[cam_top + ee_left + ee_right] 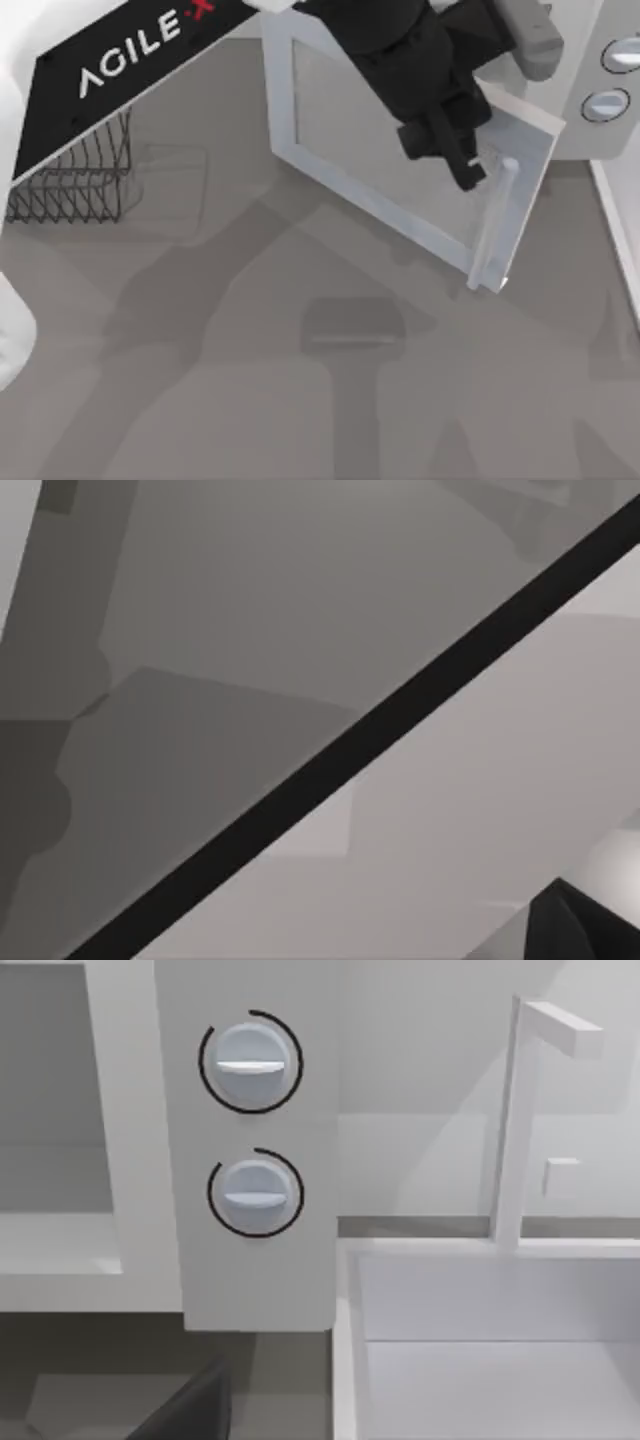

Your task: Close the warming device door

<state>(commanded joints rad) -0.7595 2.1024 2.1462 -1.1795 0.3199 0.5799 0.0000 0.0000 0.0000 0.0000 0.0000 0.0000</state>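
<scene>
The left gripper (470, 172) presses by the handle (495, 225) of the half-open door (380, 140) (finger spread: cannot tell), placed to swing it toward the warming device (260, 1260).

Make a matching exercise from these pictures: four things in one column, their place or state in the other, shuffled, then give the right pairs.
Things:
1. door
2. wire rack
3. knobs
4. left gripper

Places or states:
A. stacked on the microwave control panel
B. swung open
C. by the door's bar handle
D. at the table's left side

Pairs: 1-B, 2-D, 3-A, 4-C
</scene>
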